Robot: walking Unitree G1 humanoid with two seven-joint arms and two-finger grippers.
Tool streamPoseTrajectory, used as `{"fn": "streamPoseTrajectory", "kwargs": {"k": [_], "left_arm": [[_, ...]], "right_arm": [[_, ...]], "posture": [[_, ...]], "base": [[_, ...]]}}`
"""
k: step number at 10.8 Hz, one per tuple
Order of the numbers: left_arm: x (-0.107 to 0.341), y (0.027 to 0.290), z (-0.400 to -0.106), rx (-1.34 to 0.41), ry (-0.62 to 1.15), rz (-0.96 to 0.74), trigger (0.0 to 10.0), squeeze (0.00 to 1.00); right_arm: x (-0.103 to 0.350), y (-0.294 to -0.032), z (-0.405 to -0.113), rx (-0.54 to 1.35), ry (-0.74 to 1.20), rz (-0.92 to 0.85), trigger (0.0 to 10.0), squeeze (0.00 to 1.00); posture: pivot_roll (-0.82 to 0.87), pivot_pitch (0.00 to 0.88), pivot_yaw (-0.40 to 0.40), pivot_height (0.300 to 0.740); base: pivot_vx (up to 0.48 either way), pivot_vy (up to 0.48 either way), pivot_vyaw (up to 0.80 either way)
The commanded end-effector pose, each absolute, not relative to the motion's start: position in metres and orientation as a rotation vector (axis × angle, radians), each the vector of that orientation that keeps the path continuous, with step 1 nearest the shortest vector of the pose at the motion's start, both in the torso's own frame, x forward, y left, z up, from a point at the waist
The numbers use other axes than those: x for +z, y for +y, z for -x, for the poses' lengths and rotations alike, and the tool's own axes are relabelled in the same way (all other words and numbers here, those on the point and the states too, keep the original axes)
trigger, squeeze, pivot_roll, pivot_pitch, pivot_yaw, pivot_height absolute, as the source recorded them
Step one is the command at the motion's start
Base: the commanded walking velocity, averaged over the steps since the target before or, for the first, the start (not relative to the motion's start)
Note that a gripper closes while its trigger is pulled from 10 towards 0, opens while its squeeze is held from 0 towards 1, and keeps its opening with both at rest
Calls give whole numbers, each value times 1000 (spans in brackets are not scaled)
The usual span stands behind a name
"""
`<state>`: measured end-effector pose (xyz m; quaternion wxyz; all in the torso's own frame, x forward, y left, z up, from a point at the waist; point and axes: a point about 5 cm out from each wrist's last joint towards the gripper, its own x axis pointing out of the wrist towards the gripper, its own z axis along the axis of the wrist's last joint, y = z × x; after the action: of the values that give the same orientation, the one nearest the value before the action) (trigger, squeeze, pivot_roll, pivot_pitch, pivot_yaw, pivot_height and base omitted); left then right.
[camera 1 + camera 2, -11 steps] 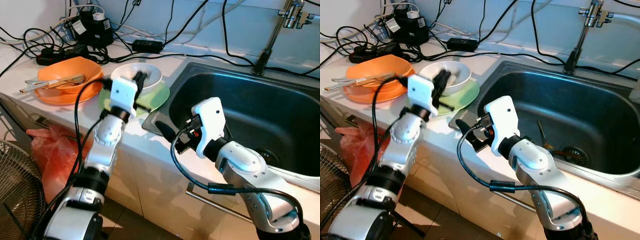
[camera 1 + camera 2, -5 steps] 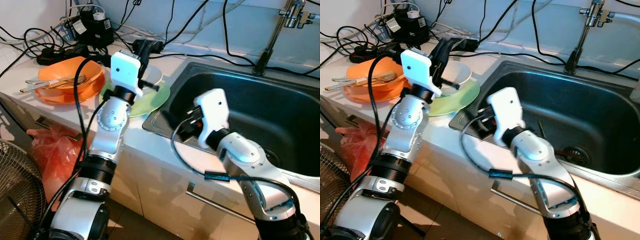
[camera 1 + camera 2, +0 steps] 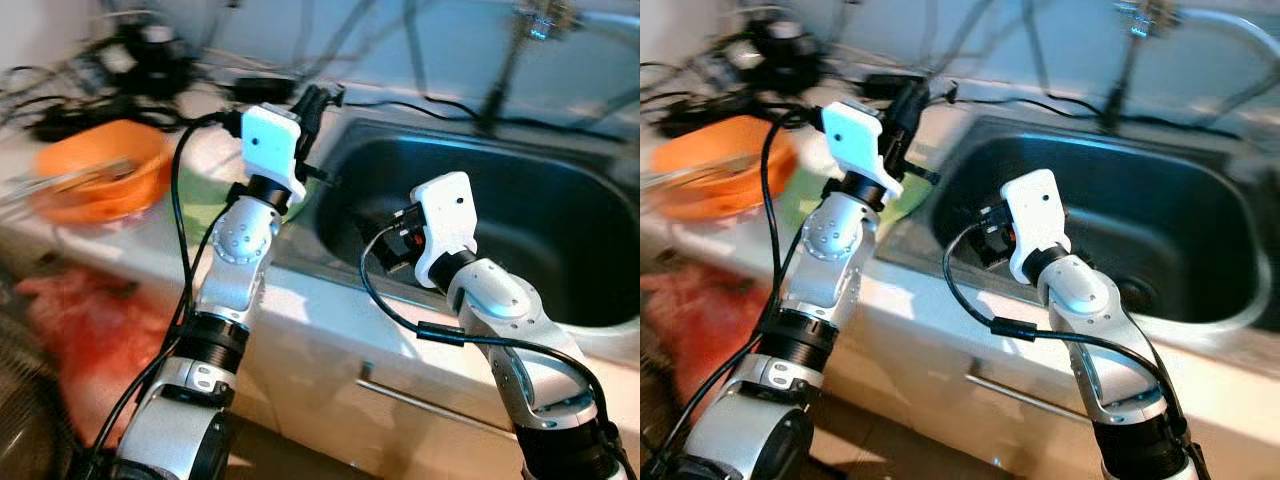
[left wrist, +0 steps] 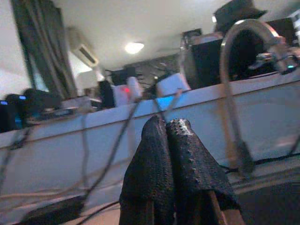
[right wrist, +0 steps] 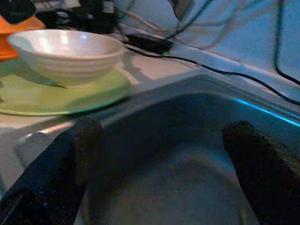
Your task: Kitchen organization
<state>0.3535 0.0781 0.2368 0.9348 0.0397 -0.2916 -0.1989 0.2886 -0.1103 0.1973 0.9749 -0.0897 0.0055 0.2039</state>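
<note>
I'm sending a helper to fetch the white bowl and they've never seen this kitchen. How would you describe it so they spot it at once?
Start at the steel sink. On the counter just beside its rim lies a flat green plate, and the white bowl stands on it. The orange dish further along is the other dish nearby; this bowl is pale, ribbed and smaller.

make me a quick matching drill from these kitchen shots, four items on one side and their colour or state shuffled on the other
Items:
1. bowl
2. plate under the bowl
3. left gripper
4. right gripper

Colour or state:
A. fingers spread wide apart, over the sink
B. green
C. fingers pressed together, holding nothing
D. white

Pairs: 1-D, 2-B, 3-C, 4-A
</note>
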Motion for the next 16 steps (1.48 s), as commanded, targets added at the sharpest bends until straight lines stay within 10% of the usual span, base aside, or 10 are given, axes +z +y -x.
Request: {"fn": "streamPoseTrajectory", "kwargs": {"k": [1,14,15,16], "left_arm": [[240,76,-353,-425,-598,-69,0,0],[168,28,-348,-633,-212,129,0,0],[168,29,-347,-627,-216,138,2863,0],[165,29,-347,-623,-195,147,10000,0]], "right_arm": [[202,-111,-290,409,-13,189,10000,0],[161,-162,-276,157,369,199,10000,0],[159,-161,-274,162,381,192,10000,0],[158,-159,-273,172,391,181,10000,0]], "posture": [[-113,0,60,740],[-179,0,32,740],[-179,0,31,740],[-181,0,31,740]], "base": [[0,0,0],[0,0,0],[0,0,0],[0,0,0]]}}
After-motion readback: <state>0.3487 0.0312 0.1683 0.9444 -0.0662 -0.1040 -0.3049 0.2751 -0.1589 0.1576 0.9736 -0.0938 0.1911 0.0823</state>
